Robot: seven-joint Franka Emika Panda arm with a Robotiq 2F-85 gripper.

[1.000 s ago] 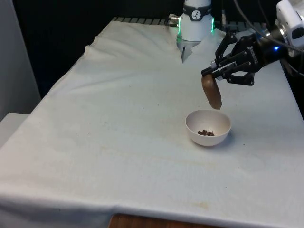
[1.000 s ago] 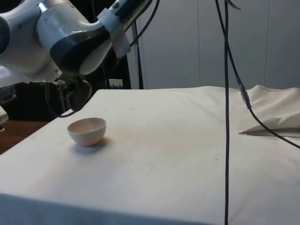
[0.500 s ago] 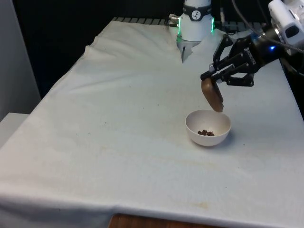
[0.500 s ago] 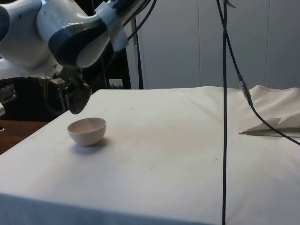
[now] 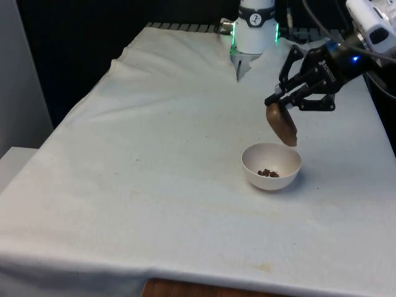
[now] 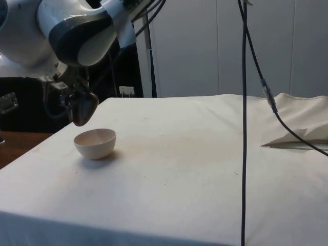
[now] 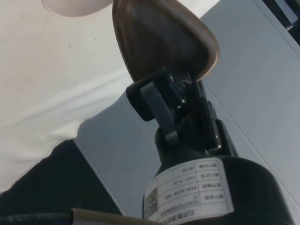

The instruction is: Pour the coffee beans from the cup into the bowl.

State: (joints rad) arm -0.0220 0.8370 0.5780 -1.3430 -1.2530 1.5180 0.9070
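the gripper (image 5: 276, 106) is clamped tight on the rim of the brown cup (image 5: 282, 124), holding it tipped over in the air, mouth sideways, just above the far rim of the white bowl (image 5: 271, 166). a few coffee beans (image 5: 268, 173) lie inside the bowl, which sits on the white cloth (image 5: 154, 167).

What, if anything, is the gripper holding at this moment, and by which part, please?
The gripper holds the brown cup by its rim, one finger inside and one outside the wall, as the wrist view shows. The cup is tipped over the white bowl.
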